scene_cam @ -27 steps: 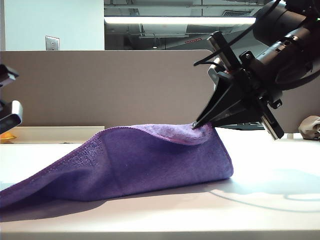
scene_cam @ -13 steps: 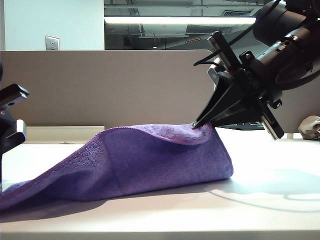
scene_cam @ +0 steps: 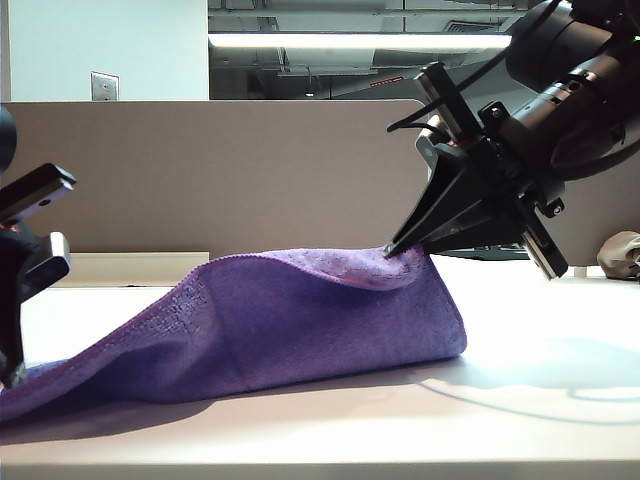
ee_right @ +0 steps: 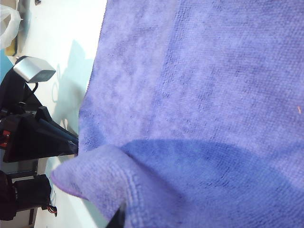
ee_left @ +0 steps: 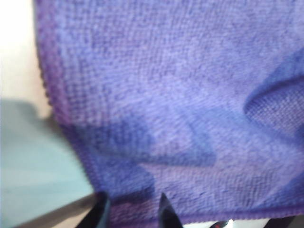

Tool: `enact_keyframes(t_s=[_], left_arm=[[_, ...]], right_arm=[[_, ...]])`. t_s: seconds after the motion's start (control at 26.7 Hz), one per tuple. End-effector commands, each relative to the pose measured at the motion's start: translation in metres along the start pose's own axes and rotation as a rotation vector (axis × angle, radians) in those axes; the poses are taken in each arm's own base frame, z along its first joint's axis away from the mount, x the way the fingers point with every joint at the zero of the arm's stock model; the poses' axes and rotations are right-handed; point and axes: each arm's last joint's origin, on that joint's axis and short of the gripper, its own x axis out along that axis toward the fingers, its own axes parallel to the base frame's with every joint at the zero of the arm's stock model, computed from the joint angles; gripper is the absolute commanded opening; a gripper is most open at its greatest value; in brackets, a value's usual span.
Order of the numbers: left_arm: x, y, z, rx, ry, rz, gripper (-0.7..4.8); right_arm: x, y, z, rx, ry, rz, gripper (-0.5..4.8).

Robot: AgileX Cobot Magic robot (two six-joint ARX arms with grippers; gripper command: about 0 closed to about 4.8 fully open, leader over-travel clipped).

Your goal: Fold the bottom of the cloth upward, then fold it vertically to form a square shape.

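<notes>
Exterior view: the cloth (scene_cam: 300, 325) drapes across the bench (scene_cam: 520, 420), raised at right of centre where the right gripper (scene_cam: 405, 248) pinches it. The left gripper (scene_cam: 25, 300) sits at the frame's left edge, by the cloth's low end.

Left wrist view: jaws spread over the hem.

Right wrist view: a cloth corner is clamped.

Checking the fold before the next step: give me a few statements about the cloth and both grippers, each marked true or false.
1. The right gripper is shut on the cloth. True.
2. The cloth lies flat everywhere. False: its right end is lifted and doubled over.
3. The left gripper is at the cloth's low left end. True.
4. The cloth is green. False: it is purple.
5. A brownish lump sits on the cloth. False: it sits apart on the table, far right.
</notes>
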Motion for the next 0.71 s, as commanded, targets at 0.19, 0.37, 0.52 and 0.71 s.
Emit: enact_keyframes(t_s=[0.19, 0.37, 0.52, 0.71], left_arm=[[0.0001, -0.0004, -0.0034, -0.007, 0.038, -0.038, 1.29], [-0.0007, -0.0005, -0.0050, -0.001, 0.048, -0.036, 1.53], [-0.0013, -0.0002, -0.0051, 0.000, 0.037, -0.013, 1.53], [-0.0013, 0.0007, -0.0034, 0.004, 0.013, 0.028, 1.53]], right_arm=[[-0.0008, 0.0019, 0.0017, -0.013, -0.011, 0.008, -0.02], [-0.0008, 0.0019, 0.0017, -0.013, -0.011, 0.008, -0.02], [-0.0014, 0.0018, 0.0031, -0.025, -0.023, 0.009, -0.02], [-0.0075, -0.0034, 0.0075, -0.013, -0.055, 0.007, -0.02]])
